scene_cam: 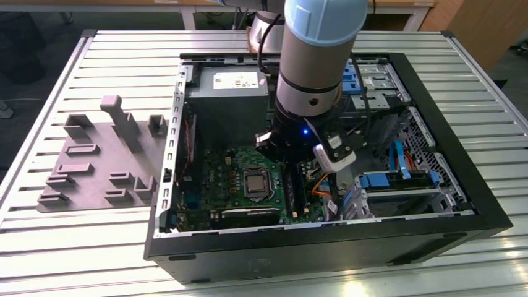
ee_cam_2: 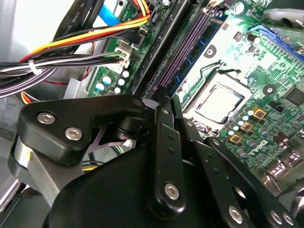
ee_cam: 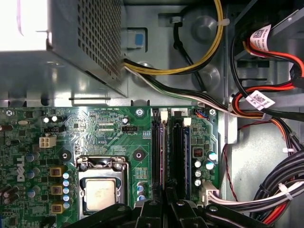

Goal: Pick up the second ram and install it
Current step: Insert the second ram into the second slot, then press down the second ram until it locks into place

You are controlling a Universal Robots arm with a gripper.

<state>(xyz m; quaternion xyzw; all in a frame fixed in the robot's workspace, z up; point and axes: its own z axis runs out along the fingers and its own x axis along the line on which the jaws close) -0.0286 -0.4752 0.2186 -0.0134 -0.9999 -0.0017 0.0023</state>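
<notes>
Exterior view first: where is the arm?

Down inside the open case [scene_cam: 462, 204] on the worktop [scene_cam: 123, 247], with the tool [scene_cam: 285, 154] low over the board [scene_cam: 222, 179].

And the tool itself, wide or narrow?

Narrow. In the second wrist view its fingers [ee_cam_2: 159, 142] are drawn almost together, with only a sliver between them, and they seem to pinch the upper edge of the ram [ee_cam: 164, 152].

So where is the ram?

In the first wrist view it shows edge-on as a thin line along one slot, just beside the socket [ee_cam: 100, 190], running from the fingertips toward the white latch [ee_cam: 164, 115]. Whether it is fully seated I cannot tell. Another stick [ee_cam: 186, 152] with a blue edge stands two slots over, nearer the cables [ee_cam: 266, 190].

How would you expect it to handle?

Light and stiff, I'd judge, but thin and fragile. It should not sag in the grip, yet it could tilt or slip if pinched off-centre.

Best place to hold it?

The long upper edge, near the middle, with flat pressure on both faces. I'd keep off the lower contact edge, and keep it square to the slot so the board does not flex
</notes>
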